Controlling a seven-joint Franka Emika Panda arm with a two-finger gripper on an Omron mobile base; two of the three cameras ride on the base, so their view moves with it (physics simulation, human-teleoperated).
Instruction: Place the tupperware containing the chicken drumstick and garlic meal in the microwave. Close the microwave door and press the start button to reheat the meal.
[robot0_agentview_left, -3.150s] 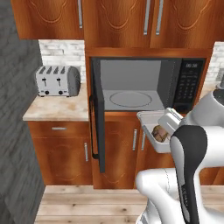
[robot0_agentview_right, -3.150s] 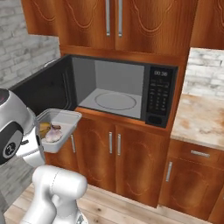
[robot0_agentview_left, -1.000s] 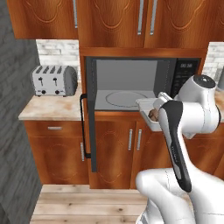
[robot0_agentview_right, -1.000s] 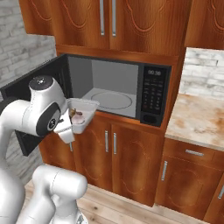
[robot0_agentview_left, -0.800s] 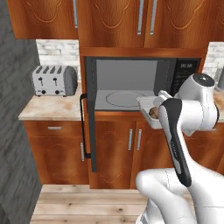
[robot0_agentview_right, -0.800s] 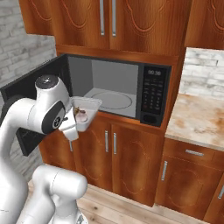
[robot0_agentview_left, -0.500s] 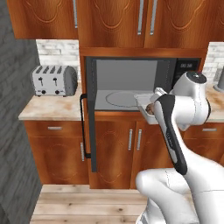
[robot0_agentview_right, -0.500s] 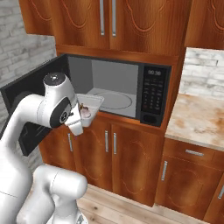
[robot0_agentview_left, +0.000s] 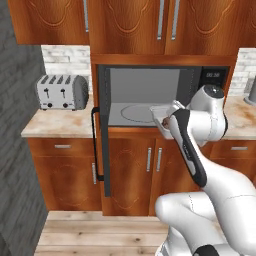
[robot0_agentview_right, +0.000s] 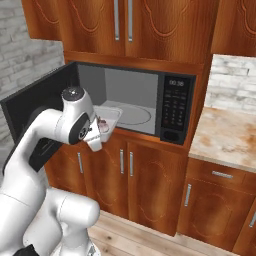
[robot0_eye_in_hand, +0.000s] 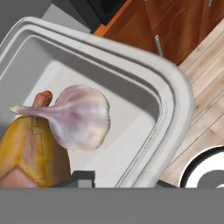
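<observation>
The tupperware (robot0_agentview_left: 163, 113) is a shallow whitish container held level at the front lip of the microwave (robot0_agentview_left: 150, 95). Its far end reaches over the cavity floor toward the glass turntable (robot0_agentview_left: 136, 113). My gripper (robot0_agentview_left: 171, 123) is shut on its near rim. Seen from the right, the tupperware (robot0_agentview_right: 108, 120) sits just ahead of my gripper (robot0_agentview_right: 98, 131), in front of the microwave (robot0_agentview_right: 135, 102). In the hand view the tupperware (robot0_eye_in_hand: 173, 94) holds a garlic bulb (robot0_eye_in_hand: 81, 116) and a golden-brown chicken drumstick (robot0_eye_in_hand: 26, 148). The microwave door (robot0_agentview_left: 103, 135) (robot0_agentview_right: 37, 117) stands wide open to the left.
A silver toaster (robot0_agentview_left: 62, 92) stands on the counter left of the open door. The dark keypad panel (robot0_agentview_right: 175, 107) is on the microwave's right side. A speckled counter (robot0_agentview_right: 230, 135) runs off to the right. Wooden cabinets hang above and below, over a plank floor.
The arm has carried the tupperware up and forward, from in front of the lower cabinets to the lip of the microwave cavity. The grip has not changed and the door has stayed open.
</observation>
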